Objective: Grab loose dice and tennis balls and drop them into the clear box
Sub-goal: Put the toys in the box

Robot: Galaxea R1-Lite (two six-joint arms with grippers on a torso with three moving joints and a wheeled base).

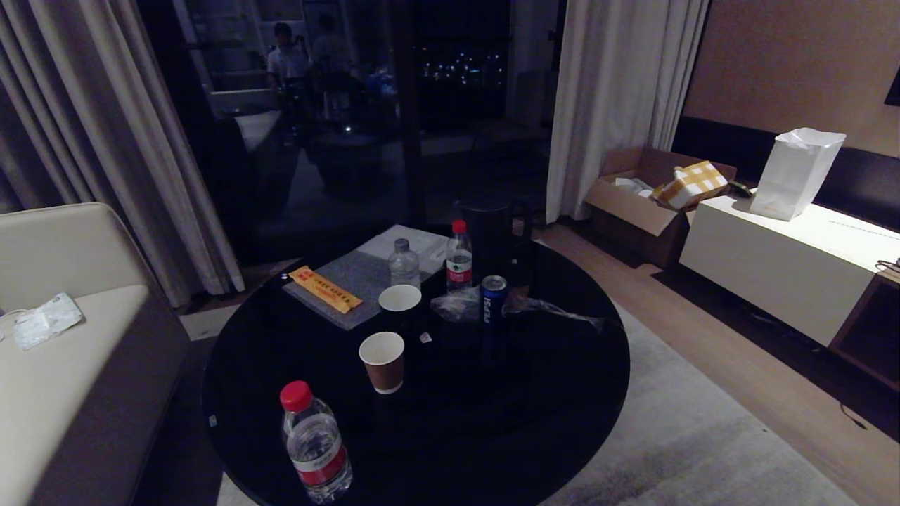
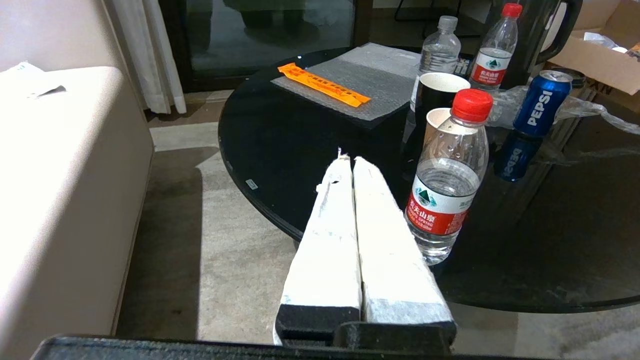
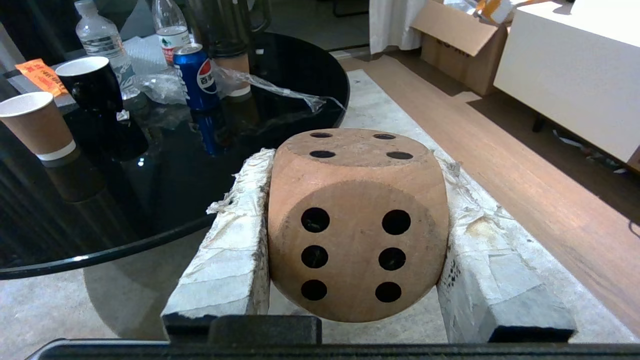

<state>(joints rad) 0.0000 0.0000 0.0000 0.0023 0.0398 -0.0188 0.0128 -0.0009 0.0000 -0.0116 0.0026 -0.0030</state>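
I see the beige die (image 3: 357,225), dark pips showing, clamped between the two taped fingers (image 3: 227,255) of the right gripper (image 3: 350,150), held off the near edge of the round black table (image 3: 280,65), above the rug. My left gripper (image 2: 348,159) has its jaws pressed together, just beside a red-capped water bottle (image 2: 447,185).

"pepsi" reads in white on the blue can (image 2: 542,103); the orange packet's (image 2: 324,84) print is illegible.
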